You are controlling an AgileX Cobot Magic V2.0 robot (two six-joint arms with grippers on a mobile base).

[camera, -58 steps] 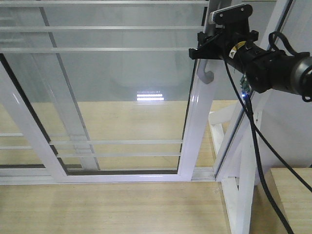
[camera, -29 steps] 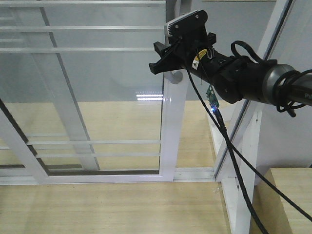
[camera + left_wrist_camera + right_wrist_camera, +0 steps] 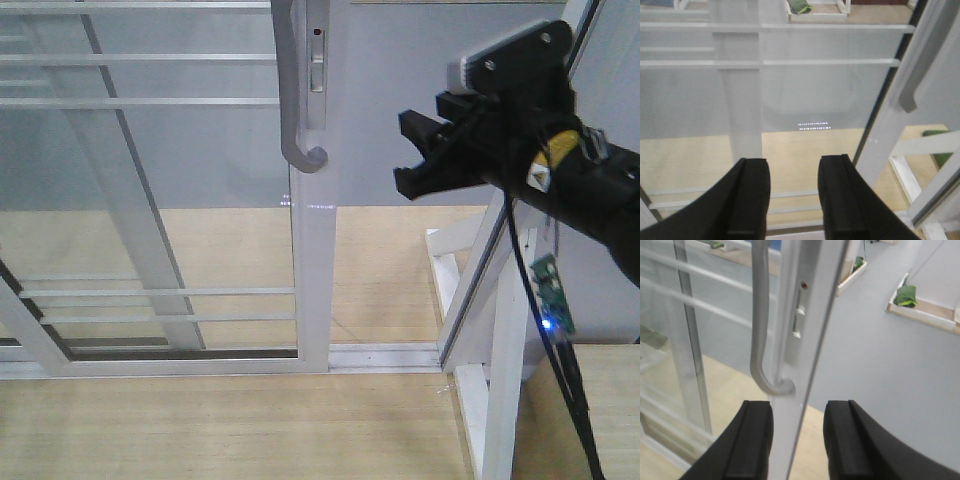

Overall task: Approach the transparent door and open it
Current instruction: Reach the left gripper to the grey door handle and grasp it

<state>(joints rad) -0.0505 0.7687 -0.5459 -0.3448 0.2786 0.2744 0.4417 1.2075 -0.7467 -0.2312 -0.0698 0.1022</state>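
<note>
One door stands left of centre, open, with its single curved handle on the right stile. To the right and not touching it, the right claw is spread wide and empty. The left claw is also wide and empty, facing glass.

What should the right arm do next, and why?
Probably draw the right pincer back out of the gap: its jaws stand open on nothing, the handle hangs apart to its left, and the door already stands well clear of the frame.
</note>
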